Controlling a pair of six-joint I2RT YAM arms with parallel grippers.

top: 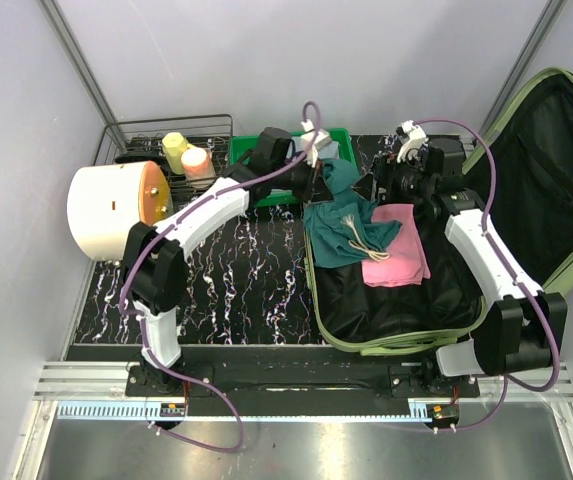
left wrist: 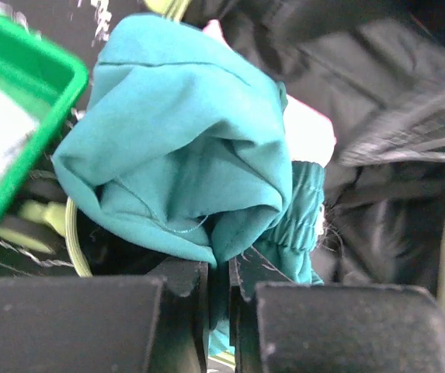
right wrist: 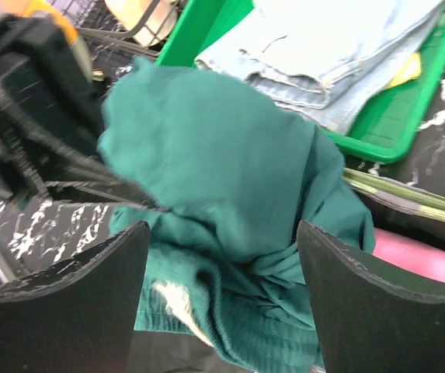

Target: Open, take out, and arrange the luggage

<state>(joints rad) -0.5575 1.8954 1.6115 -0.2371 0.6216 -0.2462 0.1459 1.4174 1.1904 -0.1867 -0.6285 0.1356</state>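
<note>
The luggage point(top: 406, 320) lies open at the right of the table, its lid point(top: 556, 170) propped up. A teal garment point(top: 351, 235) with pale drawstrings rests in its black-lined base, beside a pink cloth point(top: 398, 258). My left gripper point(top: 328, 172) is shut on a fold of the teal garment point(left wrist: 183, 140), pinched between the fingertips of the left gripper point(left wrist: 219, 268), and lifts one end of it over the luggage's back left corner. My right gripper point(top: 369, 188) is open, and the teal garment point(right wrist: 222, 171) bunches in front of the right gripper point(right wrist: 222, 256).
A green tray point(top: 251, 170) behind the luggage holds folded pale jeans point(right wrist: 323, 47). A wire rack point(top: 136, 135) with bottles and a white round appliance point(top: 106, 210) stand at the back left. The black marbled table top point(top: 236, 290) lies left of the luggage.
</note>
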